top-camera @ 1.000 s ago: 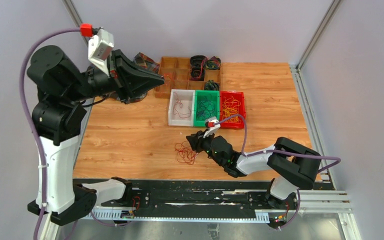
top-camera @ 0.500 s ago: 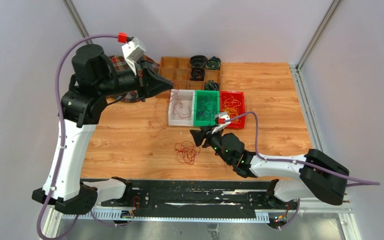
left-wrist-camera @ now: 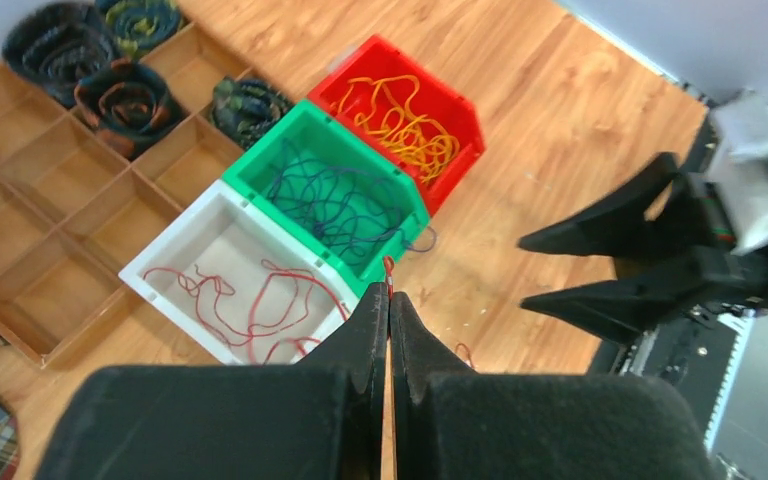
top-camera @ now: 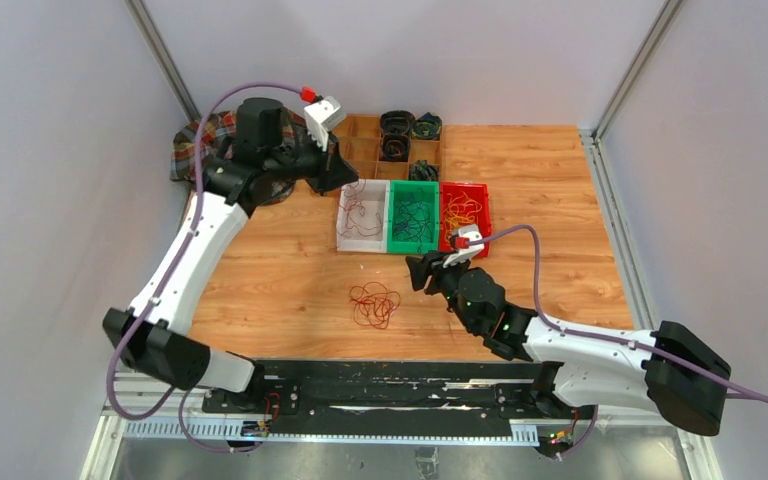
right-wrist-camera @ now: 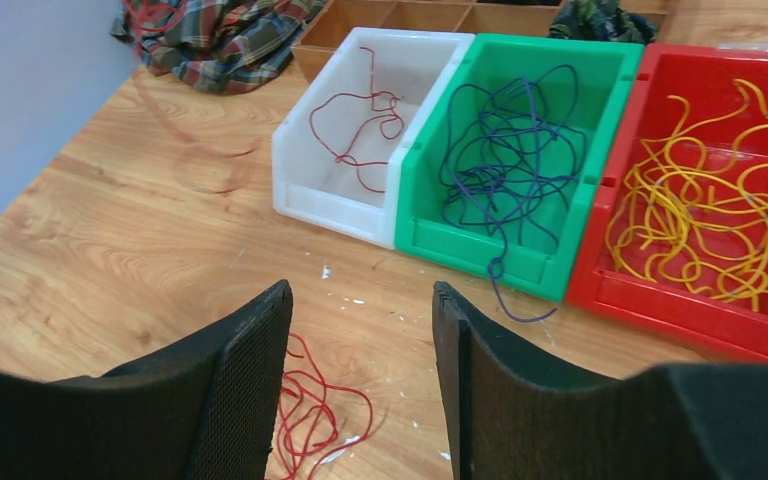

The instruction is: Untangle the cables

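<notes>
My left gripper (top-camera: 346, 176) hangs over the white bin's (top-camera: 343, 236) back edge. In the left wrist view it (left-wrist-camera: 390, 296) is shut on a thin red cable (left-wrist-camera: 390, 268), whose short end sticks out past the tips. A loose red tangle (top-camera: 373, 305) lies on the table and also shows in the right wrist view (right-wrist-camera: 310, 420). My right gripper (top-camera: 415, 272) is open and empty to the tangle's right (right-wrist-camera: 360, 290). The white bin holds red cables (right-wrist-camera: 360, 130), the green bin (top-camera: 398, 246) blue ones (right-wrist-camera: 510, 160), and the red bin (top-camera: 465, 250) yellow ones (right-wrist-camera: 710, 200).
A wooden divider tray (top-camera: 360, 140) with rolled dark bundles stands behind the bins. A plaid cloth (top-camera: 200, 140) lies at the back left. One blue strand (right-wrist-camera: 505, 290) hangs over the green bin's front onto the table. Side walls stand close at left and right.
My left arm has swung right and stretched out to the white bin, still shut. My right gripper has drawn back to the right, away from the red tangle.
</notes>
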